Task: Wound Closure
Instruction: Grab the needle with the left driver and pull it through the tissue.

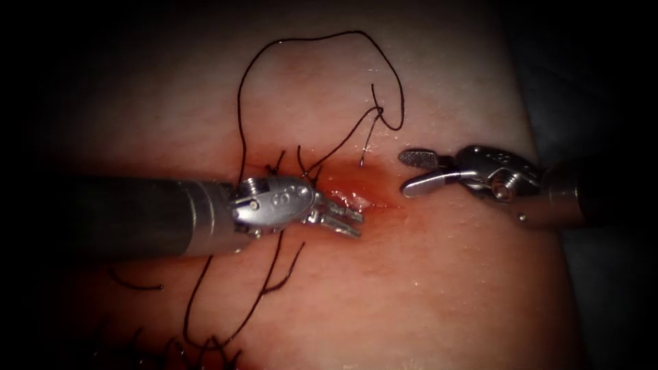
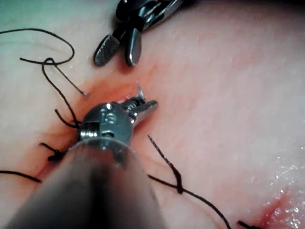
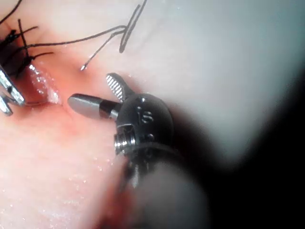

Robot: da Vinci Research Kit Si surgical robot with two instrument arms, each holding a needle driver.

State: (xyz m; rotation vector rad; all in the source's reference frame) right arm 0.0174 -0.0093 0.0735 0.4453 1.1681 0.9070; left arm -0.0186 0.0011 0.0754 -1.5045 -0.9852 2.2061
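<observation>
Left gripper (image 1: 343,218) apart, empty, on red fluid (image 1: 356,185) at cut; right gripper (image 1: 417,171) apart, empty, right of cut. Needle (image 1: 368,142) is stuck through tissue (image 1: 439,288) at far edge of cut, thread (image 1: 308,48) attached. Risk: loose loops snagging a gripper, dragging needle

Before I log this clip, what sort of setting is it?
Probably a surgical suturing practice bench. The tissue is a pale slab with a reddened cut and dark thread looped across it. The needle is lodged in it; the left tool and right tool are open, holding nothing.
</observation>
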